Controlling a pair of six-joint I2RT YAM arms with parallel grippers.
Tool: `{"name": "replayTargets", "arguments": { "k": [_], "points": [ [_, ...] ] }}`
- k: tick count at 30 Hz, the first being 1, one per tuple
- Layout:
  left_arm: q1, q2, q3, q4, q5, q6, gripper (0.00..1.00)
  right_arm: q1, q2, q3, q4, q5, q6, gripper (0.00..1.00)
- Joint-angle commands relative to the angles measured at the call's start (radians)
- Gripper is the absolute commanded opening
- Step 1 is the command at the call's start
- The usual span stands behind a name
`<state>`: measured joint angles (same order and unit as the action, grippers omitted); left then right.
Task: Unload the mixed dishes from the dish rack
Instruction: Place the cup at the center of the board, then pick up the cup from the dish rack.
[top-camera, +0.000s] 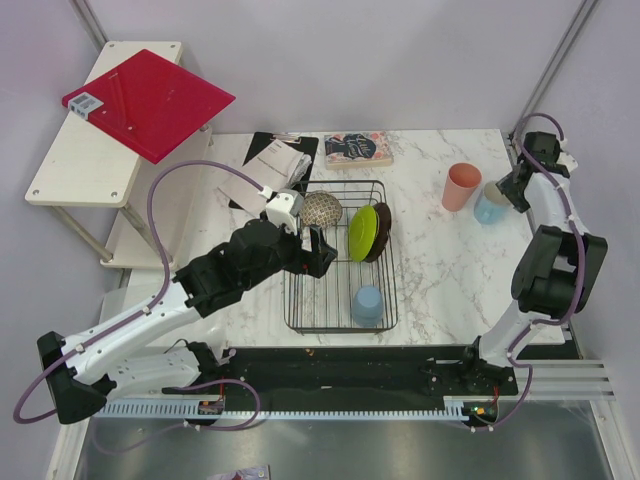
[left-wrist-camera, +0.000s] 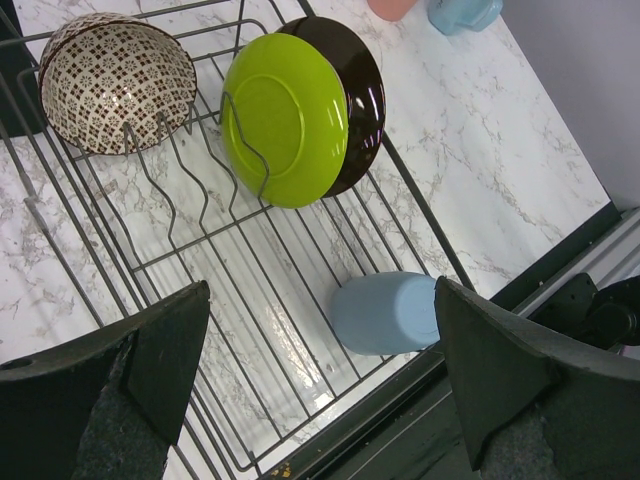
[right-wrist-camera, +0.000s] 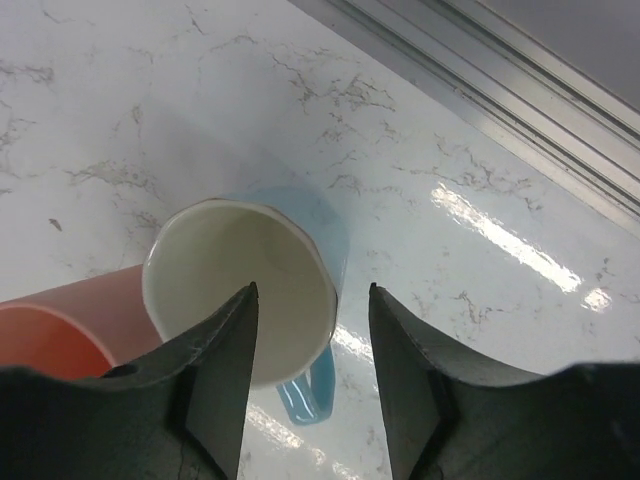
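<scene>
- Surface (top-camera: 440, 270): marble.
- Dish rack (top-camera: 394, 290), mid-surface: holds the four items below.
- Lime green plate (top-camera: 362, 232), dark-backed plate (top-camera: 381, 230): upright, rack's far right.
- Patterned bowl (top-camera: 321, 209): rack's far left corner.
- Darker blue cup (top-camera: 367, 304): rack's near right corner.
- Pink cup (top-camera: 460, 186), light blue mug (top-camera: 491, 205): surface's far right corner, unloaded.
- Right gripper (right-wrist-camera: 312, 290): half parted at the mug's rim, gripping nothing; mug placement looks finished.
- Left gripper (left-wrist-camera: 322, 290): wide open, empty, above the rack's left side, away from the blue cup. Probably the next pick; needs descent and closing.

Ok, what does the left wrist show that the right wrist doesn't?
Only the left wrist: the rack holding the bowl, green plate, dark plate and blue cup, with the open left gripper above it. Only the right wrist: the mug seen from above, its white inside and handle, with the open right gripper at its rim. Both: the pink cup, the mug and the marble table.
</scene>
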<state>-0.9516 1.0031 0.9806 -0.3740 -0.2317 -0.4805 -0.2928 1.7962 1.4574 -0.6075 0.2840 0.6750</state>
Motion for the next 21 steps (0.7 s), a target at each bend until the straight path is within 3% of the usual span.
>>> {"name": "replayTargets", "arguments": {
  "k": [1, 9, 12, 17, 21],
  "points": [
    [-0.010, -0.009, 0.003, 0.000, -0.014, 0.026, 1.00, 0.003, -0.151, -0.014, -0.014, -0.019, 0.055, 0.56],
    [-0.012, -0.009, 0.001, -0.009, -0.037, 0.034, 0.99, 0.053, -0.438, -0.045, -0.054, -0.069, 0.136, 0.57],
    [-0.012, 0.011, 0.000, -0.009, -0.046, 0.033, 0.99, 0.119, -0.604, -0.116, 0.027, -0.146, 0.141, 0.57],
    [-0.019, 0.066, 0.007, -0.008, -0.018, 0.020, 0.99, 0.309, -0.892, -0.405, 0.265, -0.282, 0.115, 0.59],
    [-0.087, 0.133, 0.023, -0.011, -0.015, 0.048, 1.00, 0.411, -1.043, -0.610, 0.295, -0.376, 0.091, 0.65]
  ]
}}
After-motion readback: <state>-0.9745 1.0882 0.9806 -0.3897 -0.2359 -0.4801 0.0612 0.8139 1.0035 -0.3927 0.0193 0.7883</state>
